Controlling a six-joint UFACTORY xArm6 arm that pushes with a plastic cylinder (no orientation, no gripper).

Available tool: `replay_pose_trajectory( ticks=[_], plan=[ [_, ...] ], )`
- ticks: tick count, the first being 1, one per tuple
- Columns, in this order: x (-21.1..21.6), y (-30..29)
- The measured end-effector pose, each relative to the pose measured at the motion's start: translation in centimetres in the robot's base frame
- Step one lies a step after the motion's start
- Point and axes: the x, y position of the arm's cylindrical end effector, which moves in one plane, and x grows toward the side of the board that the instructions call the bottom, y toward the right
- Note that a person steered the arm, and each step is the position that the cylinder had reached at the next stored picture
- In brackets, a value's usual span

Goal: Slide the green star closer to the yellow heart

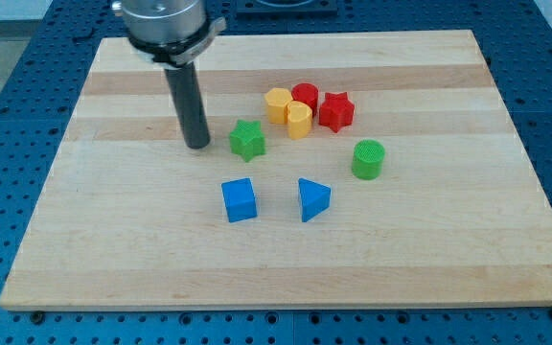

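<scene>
My tip (197,146) is seen on the worktop (448,240) just left of the green star (247,140), apparently not touching, the yellow heart (298,120) lying up-right; no fingers are fitted.

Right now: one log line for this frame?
my tip: left of green star, gap | yellow heart: upper right of star, apart | push: pending

My tip (197,146) sits just left of the green star (247,140), with the yellow heart (298,120) up right.
</scene>
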Motion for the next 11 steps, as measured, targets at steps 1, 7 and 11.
replay_pose_trajectory(
  ticks=[1, 7, 11],
  plan=[
    [2.2, -0.1],
    [0.8, 5.5],
    [4.8, 9.9]
  ],
)
